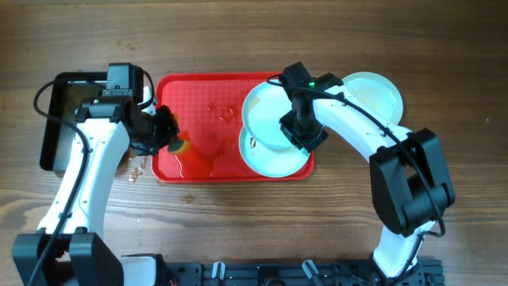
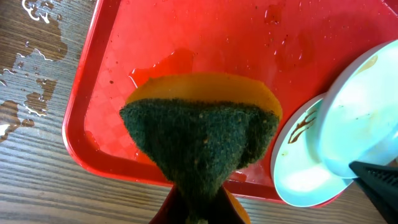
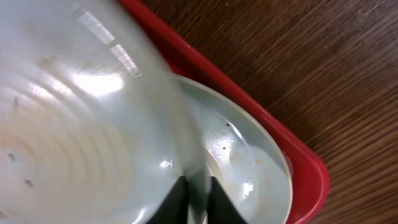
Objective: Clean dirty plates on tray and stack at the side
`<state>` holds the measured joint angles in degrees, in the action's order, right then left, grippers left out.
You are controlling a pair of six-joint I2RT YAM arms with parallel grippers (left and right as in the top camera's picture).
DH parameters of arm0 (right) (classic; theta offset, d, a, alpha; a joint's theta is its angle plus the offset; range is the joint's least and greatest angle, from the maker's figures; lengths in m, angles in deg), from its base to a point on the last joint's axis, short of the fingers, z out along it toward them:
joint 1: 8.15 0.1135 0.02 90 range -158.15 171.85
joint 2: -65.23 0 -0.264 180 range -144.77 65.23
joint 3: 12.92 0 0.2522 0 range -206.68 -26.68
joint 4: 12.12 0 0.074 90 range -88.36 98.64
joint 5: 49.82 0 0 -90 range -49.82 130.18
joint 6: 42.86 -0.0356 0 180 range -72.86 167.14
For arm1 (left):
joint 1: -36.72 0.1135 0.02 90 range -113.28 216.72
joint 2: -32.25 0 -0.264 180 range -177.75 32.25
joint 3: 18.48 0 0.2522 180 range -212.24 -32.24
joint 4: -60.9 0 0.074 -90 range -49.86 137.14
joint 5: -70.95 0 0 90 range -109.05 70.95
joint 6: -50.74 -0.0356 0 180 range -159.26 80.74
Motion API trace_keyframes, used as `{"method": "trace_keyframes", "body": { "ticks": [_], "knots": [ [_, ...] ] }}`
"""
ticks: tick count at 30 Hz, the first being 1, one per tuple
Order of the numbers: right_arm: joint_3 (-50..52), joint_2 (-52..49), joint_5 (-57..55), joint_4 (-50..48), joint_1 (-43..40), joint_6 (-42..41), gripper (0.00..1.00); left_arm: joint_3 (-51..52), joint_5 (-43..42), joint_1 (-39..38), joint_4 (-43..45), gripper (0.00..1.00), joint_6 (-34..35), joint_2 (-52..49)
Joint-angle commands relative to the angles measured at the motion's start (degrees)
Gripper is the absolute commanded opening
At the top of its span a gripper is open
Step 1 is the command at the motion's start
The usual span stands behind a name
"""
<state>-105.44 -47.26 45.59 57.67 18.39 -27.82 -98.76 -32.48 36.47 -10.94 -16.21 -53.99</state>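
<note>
Red tray (image 1: pixel 198 99) first: at its right end the right gripper (image 1: pixel 297 132) pinches a tilted plate (image 1: pixel 266 111) by the rim, raised over a second plate (image 1: pixel 266 160) lying flat. Left gripper (image 1: pixel 168 133), clamped on a green-and-yellow sponge (image 2: pixel 199 143), hangs over the left end, so the raised plate lies to its right, face seemingly angled toward the sponge; being round, it has no long axis. Third plate (image 1: pixel 375 91) sits on the table (image 1: pixel 452 48) beyond

I see a red tray (image 1: pixel 198 103) with a smeared pale plate (image 1: pixel 270 163) lying flat at its right end. A second plate (image 1: pixel 262 111) tilts above it, and a third plate (image 1: pixel 373 94) lies beyond the tray's right edge.
</note>
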Motion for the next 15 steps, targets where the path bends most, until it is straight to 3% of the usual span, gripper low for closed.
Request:
{"method": "trace_keyframes", "body": {
  "ticks": [1, 9, 15],
  "knots": [
    [0.5, 0.2, -1.6, 0.0, 0.2, 0.2, 0.04, -0.9, -0.9, 0.0, 0.2, 0.04, -0.3, 0.7],
    [0.4, 0.2, -1.6, -4.5, 0.2, 17.6, 0.04, -0.9, -0.9, 0.0, 0.2, 0.04, -0.3, 0.7],
    [0.0, 0.2, -1.6, -6.4, 0.2, 22.7, 0.04, -0.9, -0.9, 0.0, 0.2, 0.04, -0.3, 0.7]
  ]
}}
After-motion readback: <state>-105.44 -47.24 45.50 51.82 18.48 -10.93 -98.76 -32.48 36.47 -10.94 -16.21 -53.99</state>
